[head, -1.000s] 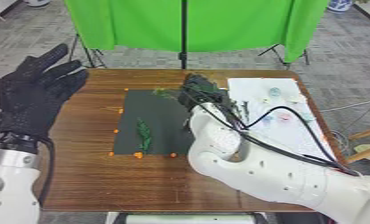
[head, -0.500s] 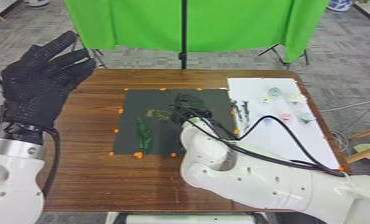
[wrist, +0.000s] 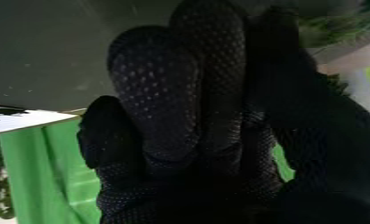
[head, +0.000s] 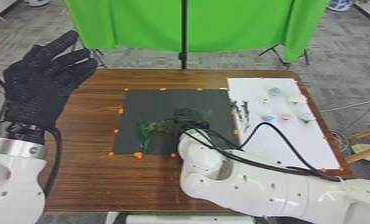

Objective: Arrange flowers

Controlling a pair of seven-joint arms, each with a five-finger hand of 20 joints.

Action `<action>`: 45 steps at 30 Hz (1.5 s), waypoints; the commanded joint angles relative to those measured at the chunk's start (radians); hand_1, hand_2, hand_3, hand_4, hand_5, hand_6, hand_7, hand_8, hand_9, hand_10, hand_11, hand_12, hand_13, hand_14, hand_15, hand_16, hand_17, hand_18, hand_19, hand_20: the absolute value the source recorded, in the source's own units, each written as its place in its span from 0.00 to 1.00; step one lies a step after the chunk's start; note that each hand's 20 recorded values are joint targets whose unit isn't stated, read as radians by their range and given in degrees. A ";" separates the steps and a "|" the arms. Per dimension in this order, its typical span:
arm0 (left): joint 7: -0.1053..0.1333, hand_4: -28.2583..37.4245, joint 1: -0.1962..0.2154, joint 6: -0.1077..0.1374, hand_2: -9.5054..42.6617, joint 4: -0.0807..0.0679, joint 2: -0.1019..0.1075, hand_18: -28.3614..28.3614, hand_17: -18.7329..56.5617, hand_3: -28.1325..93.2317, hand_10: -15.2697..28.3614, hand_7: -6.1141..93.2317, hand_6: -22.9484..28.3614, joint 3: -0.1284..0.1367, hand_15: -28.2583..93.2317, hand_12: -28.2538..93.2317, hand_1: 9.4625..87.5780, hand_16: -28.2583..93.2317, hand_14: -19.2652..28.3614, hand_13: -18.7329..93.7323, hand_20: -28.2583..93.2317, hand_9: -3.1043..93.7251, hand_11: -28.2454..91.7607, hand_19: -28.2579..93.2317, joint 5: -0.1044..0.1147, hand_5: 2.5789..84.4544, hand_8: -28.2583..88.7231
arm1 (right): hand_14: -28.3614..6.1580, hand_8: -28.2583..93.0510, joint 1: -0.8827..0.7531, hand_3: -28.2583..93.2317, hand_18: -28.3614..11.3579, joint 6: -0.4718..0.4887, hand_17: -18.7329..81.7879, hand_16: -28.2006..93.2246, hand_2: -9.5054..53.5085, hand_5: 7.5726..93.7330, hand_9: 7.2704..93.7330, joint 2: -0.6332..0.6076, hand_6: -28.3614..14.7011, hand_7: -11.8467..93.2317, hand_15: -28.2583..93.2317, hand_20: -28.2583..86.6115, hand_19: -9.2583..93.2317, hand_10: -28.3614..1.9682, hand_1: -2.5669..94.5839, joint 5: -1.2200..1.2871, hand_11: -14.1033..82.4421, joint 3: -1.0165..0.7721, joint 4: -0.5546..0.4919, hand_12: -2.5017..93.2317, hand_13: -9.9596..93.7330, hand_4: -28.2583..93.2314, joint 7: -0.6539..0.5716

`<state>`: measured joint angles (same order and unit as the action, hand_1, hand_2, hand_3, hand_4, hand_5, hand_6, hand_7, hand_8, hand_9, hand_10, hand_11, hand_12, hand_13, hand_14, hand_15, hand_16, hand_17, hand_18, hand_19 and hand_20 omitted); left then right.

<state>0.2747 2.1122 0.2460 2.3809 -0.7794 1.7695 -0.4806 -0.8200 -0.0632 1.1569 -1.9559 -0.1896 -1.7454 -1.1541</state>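
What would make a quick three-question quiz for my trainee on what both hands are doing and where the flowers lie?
1. Which thing is the right hand holding?
A) a vase
B) a green sprig
C) a pair of scissors

2. True or false: the left hand is closed around a stem.

3. Fill in the colour: the small pale flowers lie on the ____ sheet.

Key: 1. B. 2. False; it is raised and empty, with its fingers spread. 3. White.
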 commanded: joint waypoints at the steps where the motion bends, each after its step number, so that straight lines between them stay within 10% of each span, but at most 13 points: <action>1: -0.003 0.04 0.040 0.001 0.35 0.003 -0.003 1.00 0.16 0.87 0.85 0.22 0.65 0.020 0.64 0.33 0.15 0.16 1.00 0.39 0.12 0.38 0.48 0.78 0.004 0.42 0.16 | 0.63 0.28 0.008 0.78 0.23 0.033 0.74 0.39 0.00 0.91 1.00 -0.020 0.62 0.28 0.70 0.51 1.00 0.59 0.52 0.004 0.46 0.019 -0.045 0.21 0.95 0.01 -0.013; 24: -0.018 0.04 0.037 0.021 0.36 0.004 -0.007 1.00 0.16 0.87 0.85 0.22 0.65 0.022 0.64 0.33 0.15 0.16 1.00 0.39 0.12 0.38 0.48 0.78 0.002 0.42 0.16 | 0.63 0.28 0.043 0.77 0.22 0.101 0.73 0.38 0.00 0.95 1.00 -0.017 0.64 0.29 0.69 0.49 1.00 0.60 0.56 0.025 0.48 0.074 -0.074 0.21 0.96 0.01 0.019; 45: -0.015 0.05 0.109 0.047 0.36 0.030 -0.020 1.00 0.16 0.87 0.85 0.22 0.65 0.075 0.64 0.33 0.16 0.16 1.00 0.39 0.13 0.38 0.48 0.78 -0.003 0.42 0.16 | 0.63 0.29 0.099 0.77 0.21 0.119 0.74 0.40 0.00 0.94 1.00 -0.033 0.63 0.28 0.69 0.51 1.00 0.60 0.52 -0.011 0.49 0.109 -0.115 0.20 0.96 0.02 0.006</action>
<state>0.2712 2.1740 0.2675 2.3979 -0.7787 1.8215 -0.4795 -0.7591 0.0489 1.1409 -1.9081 -0.0845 -1.8367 -1.1486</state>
